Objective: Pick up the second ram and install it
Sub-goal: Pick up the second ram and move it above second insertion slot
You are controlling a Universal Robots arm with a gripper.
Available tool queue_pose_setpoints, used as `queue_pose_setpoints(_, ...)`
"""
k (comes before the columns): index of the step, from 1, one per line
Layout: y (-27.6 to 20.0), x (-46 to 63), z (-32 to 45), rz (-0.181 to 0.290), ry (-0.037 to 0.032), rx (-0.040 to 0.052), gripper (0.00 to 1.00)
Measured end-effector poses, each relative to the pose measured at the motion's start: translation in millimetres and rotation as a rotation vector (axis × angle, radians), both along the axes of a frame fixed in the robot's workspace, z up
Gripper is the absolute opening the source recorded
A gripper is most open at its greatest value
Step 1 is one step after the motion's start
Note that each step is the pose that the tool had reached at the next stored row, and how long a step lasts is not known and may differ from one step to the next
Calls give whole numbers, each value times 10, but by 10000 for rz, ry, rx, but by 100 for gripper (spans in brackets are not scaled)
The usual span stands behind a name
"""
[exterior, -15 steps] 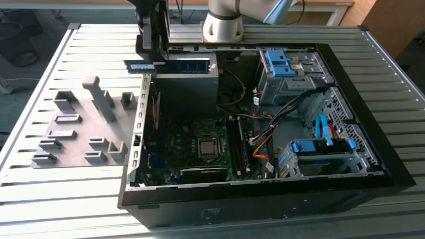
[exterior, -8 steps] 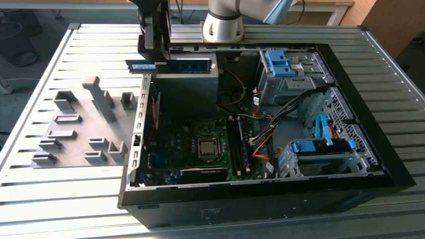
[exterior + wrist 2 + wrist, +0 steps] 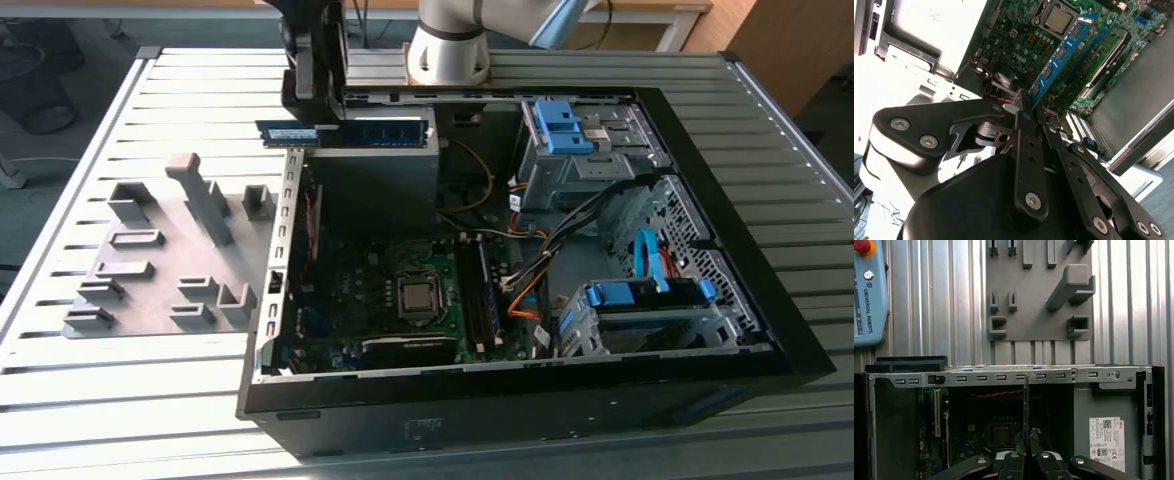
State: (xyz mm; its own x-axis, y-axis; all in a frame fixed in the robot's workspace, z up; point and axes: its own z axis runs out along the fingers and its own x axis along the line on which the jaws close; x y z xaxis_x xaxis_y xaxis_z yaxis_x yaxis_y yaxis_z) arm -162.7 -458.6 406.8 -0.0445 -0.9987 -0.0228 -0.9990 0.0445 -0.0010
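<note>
The second ram (image 3: pixel 350 132) is a thin blue stick with black chips. It hangs level above the open computer case's (image 3: pixel 747 300) far corner, on the exterior view's left. My gripper (image 3: pixel 315 122) is shut on it near its middle from above. In the second wrist view the black fingers (image 3: pixel 1024 125) clamp the ram (image 3: pixel 1059 57), which reaches out over the green motherboard (image 3: pixel 1019 45). The first wrist view has the ram edge-on (image 3: pixel 1025 405) between the fingertips (image 3: pixel 1015 459). The memory slots (image 3: pixel 477 295) lie beside the processor (image 3: pixel 418 295), well below the stick.
A grey holder tray (image 3: pixel 147 270) with upright pegs lies on the slatted table at the exterior view's left. Light-blue drive brackets (image 3: pixel 561 125) and loose cables (image 3: pixel 534 265) crowd the case's right side. A teach pendant (image 3: pixel 869 295) lies beyond the case.
</note>
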Motion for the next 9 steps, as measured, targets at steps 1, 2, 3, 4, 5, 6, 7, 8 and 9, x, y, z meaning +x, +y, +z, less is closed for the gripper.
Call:
queue_pose_setpoints(1, 0, -1, 0, 1, 0, -1, 15)
queue_pose_setpoints(2, 0, -7, 0, 2, 1, -1, 15)
queue_pose_setpoints(3, 0, -12, 0, 2, 1, -1, 15)
queue_pose_setpoints(4, 0, -13, 0, 2, 0, 0, 15)
queue_pose_setpoints(5, 0, -14, 0, 1, 1, -1, 15)
queue_pose_setpoints(6, 0, -14, 0, 2, 1, -1, 15)
queue_pose_setpoints(7, 0, -15, 0, 1, 1, -1, 15)
queue_pose_setpoints(8, 0, -16, 0, 2, 0, 0, 15)
queue_pose_setpoints(9, -1, -16, 0, 2, 1, -1, 15)
